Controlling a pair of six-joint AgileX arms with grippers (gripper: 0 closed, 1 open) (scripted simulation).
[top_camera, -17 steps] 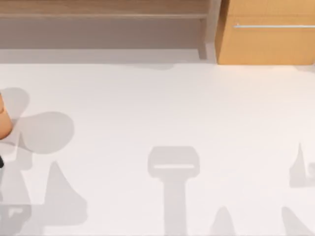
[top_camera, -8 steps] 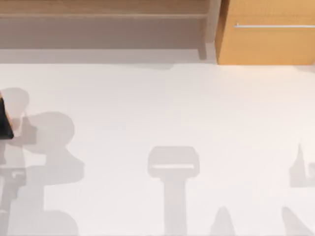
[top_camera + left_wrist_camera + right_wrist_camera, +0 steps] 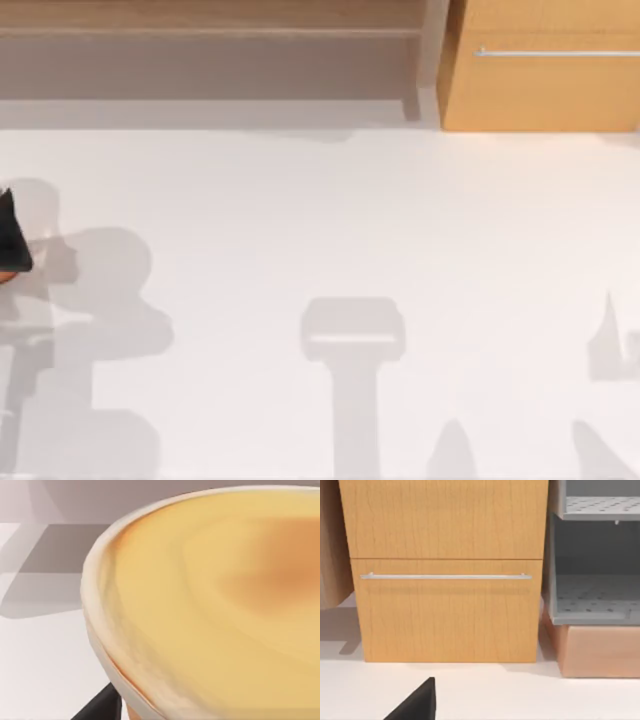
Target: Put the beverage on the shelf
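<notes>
Black left gripper (image 3: 12, 240) at table's (image 3: 320, 250) left edge, over orange beverage (image 3: 220, 605); finger state unclear.

White table (image 3: 330, 220), orange-wood cabinet (image 3: 545, 90) with silver bar handle (image 3: 555, 52), soft shadows
</notes>
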